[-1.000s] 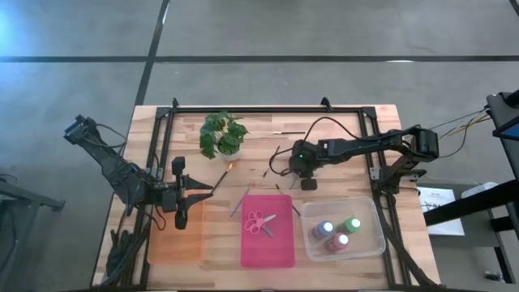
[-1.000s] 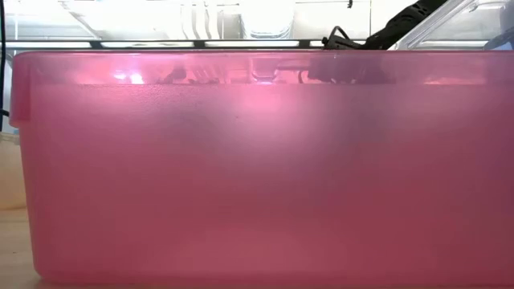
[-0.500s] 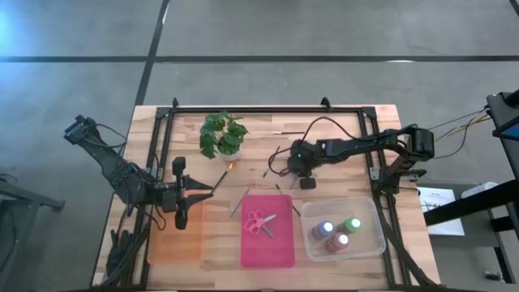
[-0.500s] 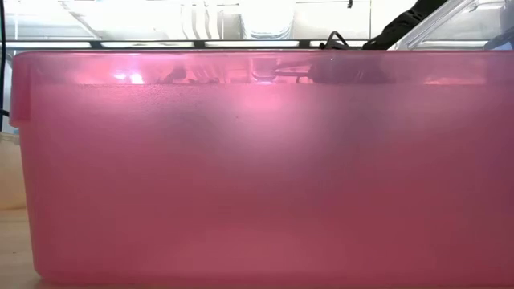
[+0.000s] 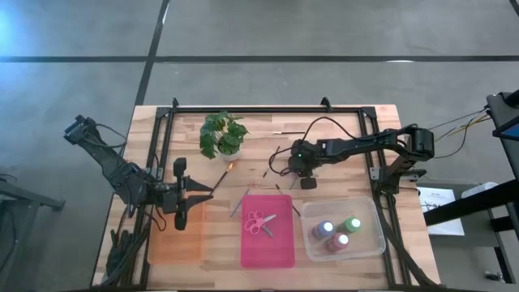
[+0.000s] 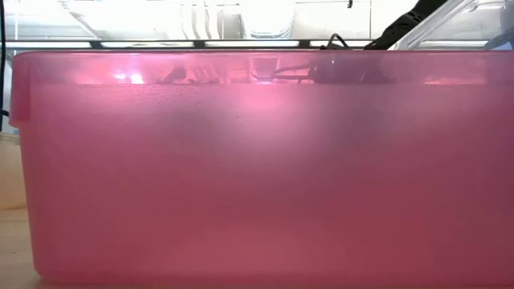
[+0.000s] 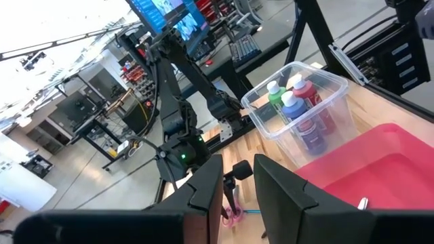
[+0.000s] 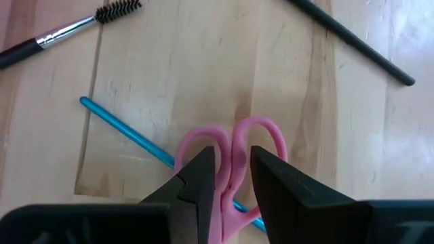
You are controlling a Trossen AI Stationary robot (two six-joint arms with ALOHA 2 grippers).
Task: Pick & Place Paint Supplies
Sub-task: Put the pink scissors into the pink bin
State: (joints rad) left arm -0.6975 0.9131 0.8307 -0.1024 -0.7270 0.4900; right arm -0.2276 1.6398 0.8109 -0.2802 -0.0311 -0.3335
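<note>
While the wooden bench (image 5: 340, 122) carries everything under me, its largest loads sit along the near edge: an orange tray (image 5: 174, 239), a pink bin (image 5: 268, 247) and a clear tub (image 5: 369, 239). In the low view the pink bin's wall fills nearly the whole picture. A leafy potted plant (image 5: 223, 134) stands toward the far side of the bench.

My left hand (image 5: 204, 191) hangs just over the orange tray's far edge, its fingers (image 7: 207, 190) a narrow gap apart and holding nothing. My right hand (image 8: 227, 177) is down at mid-bench, beyond the pink bin, with its fingers (image 8: 200, 173) straddling the pink scissors (image 8: 234, 146) at the handle loops; I cannot tell whether they grip it yet.

Three paint bottles (image 5: 339, 231) stand together inside the clear tub. A second pair of scissors (image 5: 259, 221) lies in the pink bin. Under the scissors at my right hand lies a thin blue stick (image 8: 125, 132), with a dark-handled brush (image 8: 68, 34) and a black stick (image 8: 352, 41) nearby on the wood.
</note>
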